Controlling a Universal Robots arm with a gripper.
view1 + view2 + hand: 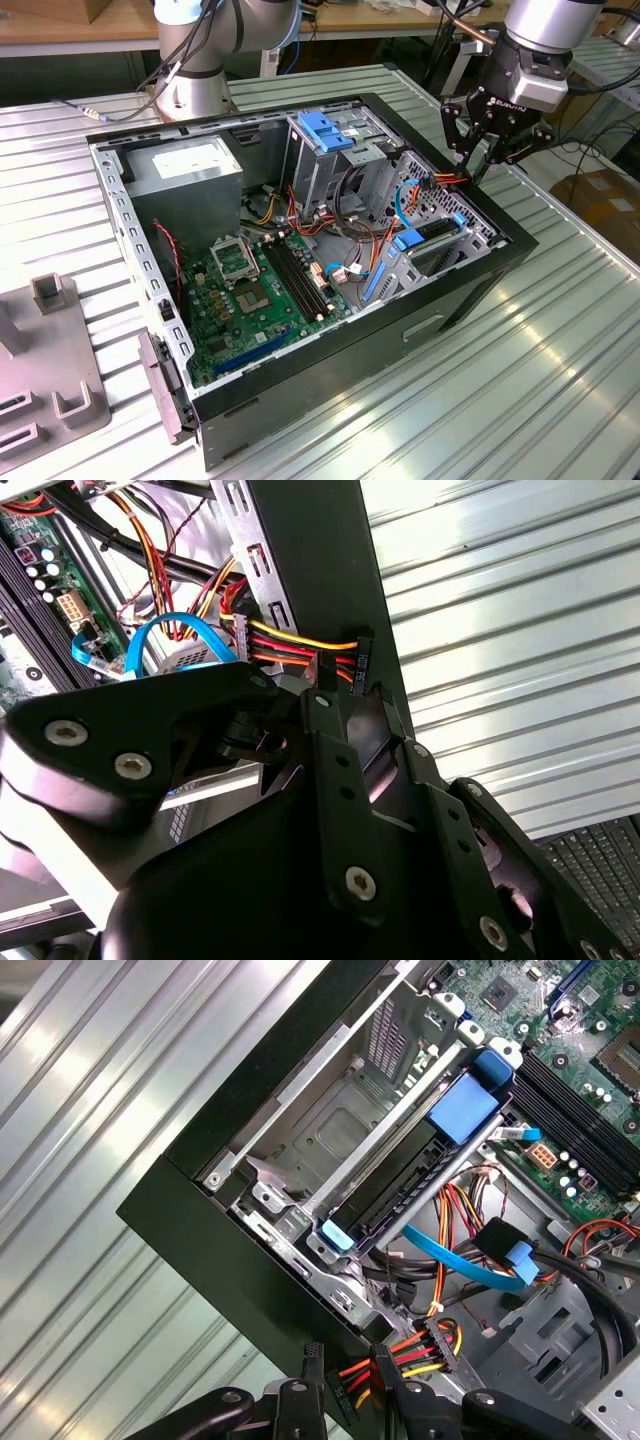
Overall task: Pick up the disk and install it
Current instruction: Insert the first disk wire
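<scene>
Across the ribbed table (560, 340) an open computer case (300, 372) is lying; the gripper (476, 165) is hanging over one wall near a corner, apparently clamping the power plug (313, 1365) (wires (410, 1355) trailing). The disk (437, 235) is sitting in its bay (340, 1125) just inboard, long edge square to that wall.

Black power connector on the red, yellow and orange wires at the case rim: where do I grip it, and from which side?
Take the black connector by its rigid body, probably across the broad flat faces, not by the wires. Come from above at the case rim: the wires trail back inside, leaving the body exposed.
</scene>
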